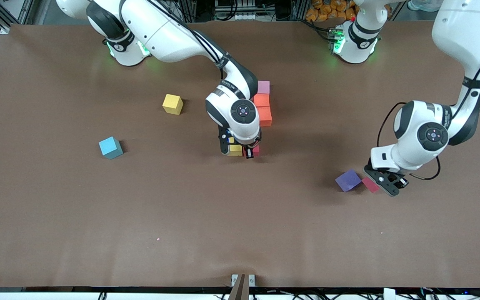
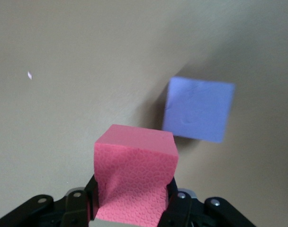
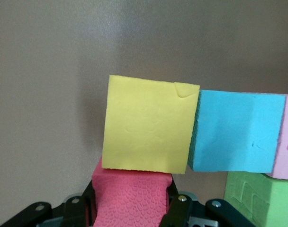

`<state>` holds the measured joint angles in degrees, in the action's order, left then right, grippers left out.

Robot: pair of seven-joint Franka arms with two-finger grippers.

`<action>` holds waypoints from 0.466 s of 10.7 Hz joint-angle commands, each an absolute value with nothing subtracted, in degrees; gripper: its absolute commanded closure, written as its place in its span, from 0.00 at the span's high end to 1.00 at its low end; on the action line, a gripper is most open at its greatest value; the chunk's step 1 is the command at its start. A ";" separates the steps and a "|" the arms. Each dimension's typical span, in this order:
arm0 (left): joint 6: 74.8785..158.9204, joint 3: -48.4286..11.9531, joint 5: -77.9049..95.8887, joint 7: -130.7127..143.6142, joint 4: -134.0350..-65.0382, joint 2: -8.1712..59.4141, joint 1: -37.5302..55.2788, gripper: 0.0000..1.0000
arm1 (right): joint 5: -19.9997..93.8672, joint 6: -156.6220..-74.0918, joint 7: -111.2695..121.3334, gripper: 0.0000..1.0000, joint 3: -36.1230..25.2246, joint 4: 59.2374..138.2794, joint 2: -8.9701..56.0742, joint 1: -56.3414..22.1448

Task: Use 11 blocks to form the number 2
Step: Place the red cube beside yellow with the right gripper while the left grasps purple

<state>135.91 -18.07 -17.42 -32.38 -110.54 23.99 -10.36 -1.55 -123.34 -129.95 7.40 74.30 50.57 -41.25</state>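
- No brand, label or readable writing shows on the cubes or the brown table.
- The blocks are matte foam cubes; the held ones have a pebbled, cell-like face and are squeezed in at the sides.
- The left gripper, lower right of the front view, is clamped on a pink block, which sits just beside a purple block that is turned diamond-wise.
- The right gripper, at frame centre, is clamped on another pink block, pressed against a yellow block of the partly built number 2.
- Next to that yellow cube sit a light blue block and a green block.
- The right arm's wrist hides most of the digit; a pale pink block and orange blocks show beside it.
- Loose in the frame's left half: a yellow cube and a blue cube.
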 commanded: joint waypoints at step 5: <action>133.33 -27.50 -17.49 -33.40 -109.34 23.20 -9.59 0.40 | -3.34 -121.64 -131.31 1.00 7.21 73.04 50.98 -41.84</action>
